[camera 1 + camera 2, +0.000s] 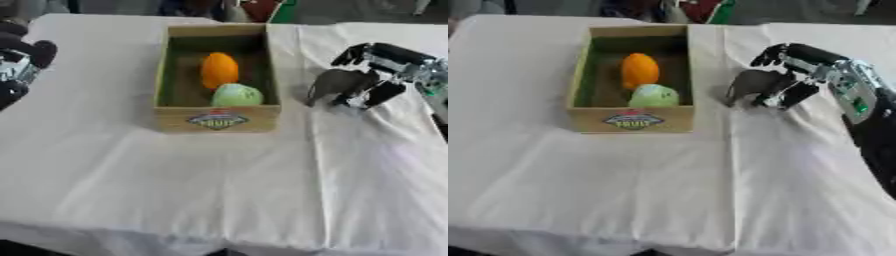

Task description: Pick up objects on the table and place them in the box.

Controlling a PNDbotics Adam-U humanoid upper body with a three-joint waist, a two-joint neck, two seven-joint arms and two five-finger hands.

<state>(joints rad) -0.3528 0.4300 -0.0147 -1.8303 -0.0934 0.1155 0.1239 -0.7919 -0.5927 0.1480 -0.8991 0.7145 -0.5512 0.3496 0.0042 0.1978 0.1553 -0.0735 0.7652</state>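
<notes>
The right hand [785, 82] comes in from the right side, at the far part of the scene, with the palm down and the fingers [770, 54] curled; they close on a grey object. The left hand [19, 60] shows only partly at the far left edge.

two fruits [220, 70] in box [217, 119], hand [798, 75] right

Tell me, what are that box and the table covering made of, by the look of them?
The box looks like cardboard or thin wood: flat tan walls, matte, with a printed label on the front and a dark green lining inside. I cannot tell which of the two. The table covering seems to be white cloth: it lies in soft folds and creases, bunching by the right robot hand.
</notes>
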